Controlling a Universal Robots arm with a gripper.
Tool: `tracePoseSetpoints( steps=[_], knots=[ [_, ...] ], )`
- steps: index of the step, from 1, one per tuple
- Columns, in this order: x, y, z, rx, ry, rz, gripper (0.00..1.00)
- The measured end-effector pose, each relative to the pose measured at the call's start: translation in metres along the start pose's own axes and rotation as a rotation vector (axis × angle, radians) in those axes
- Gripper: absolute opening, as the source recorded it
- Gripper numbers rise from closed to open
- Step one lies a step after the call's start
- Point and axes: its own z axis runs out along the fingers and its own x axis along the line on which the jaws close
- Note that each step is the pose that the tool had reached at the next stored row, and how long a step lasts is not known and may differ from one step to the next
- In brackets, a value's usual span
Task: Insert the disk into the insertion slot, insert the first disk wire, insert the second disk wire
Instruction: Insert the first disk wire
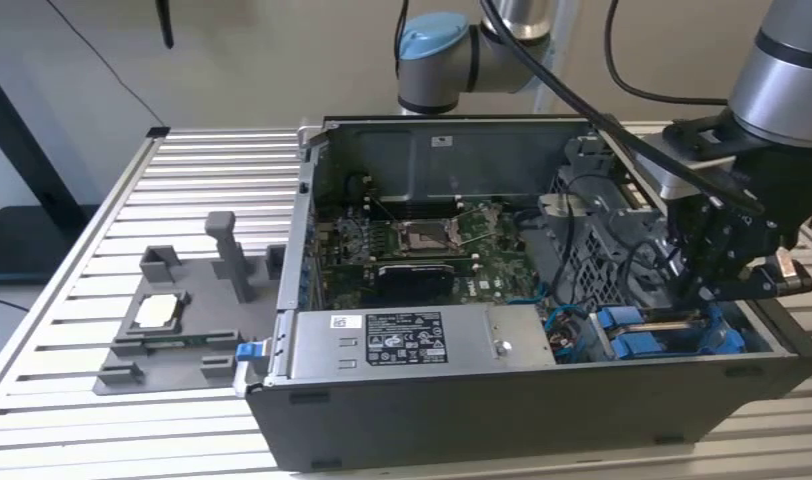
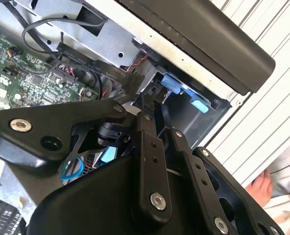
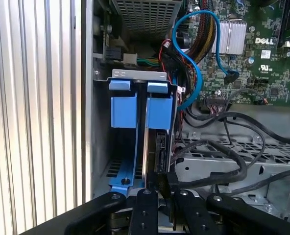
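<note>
Table: slatted metal bench (image 1: 206,160), everything's parked on it.
Exterior view's left: grey fixture (image 1: 179,330) with a silver chip (image 1: 159,312) lying on top, well apart from the arm.
Middle: open computer case (image 1: 540,400), green motherboard (image 1: 433,240) on its floor, power-supply box (image 1: 406,340) along the near wall.
Exterior view's right, case corner: insertion slot (image 3: 137,74), with the disk (image 3: 159,147) sitting in it on edge beside its blue carrier.
Gripper (image 3: 165,192): hangs down into that corner, clamped on a black wire plug (image 3: 167,180) right at the disk's end.
Blue cable (image 3: 196,78): curls from beside the slot over toward the motherboard.
</note>
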Motion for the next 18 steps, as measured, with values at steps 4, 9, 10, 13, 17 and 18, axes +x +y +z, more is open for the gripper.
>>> tracePoseSetpoints(
  steps=[4, 9, 10, 13, 17, 18],
  knots=[
    [-0.0001, -0.0001, 0.0012, 0.0003, -0.0003, 0.001, 0.19],
    [-0.0005, 0.0, 0.0024, 0.0005, 0.0001, 0.004, 0.19],
    [-0.0006, 0.0001, 0.0027, 0.0005, 0.0004, 0.006, 0.19],
    [-0.0009, 0.0, 0.0032, 0.0005, 0.0011, 0.013, 0.19],
    [-0.0018, -0.0002, 0.0035, 0.0004, 0.0026, 0.025, 0.19],
    [-0.0019, -0.0003, 0.0036, 0.0004, 0.003, 0.028, 0.19]
  ],
)
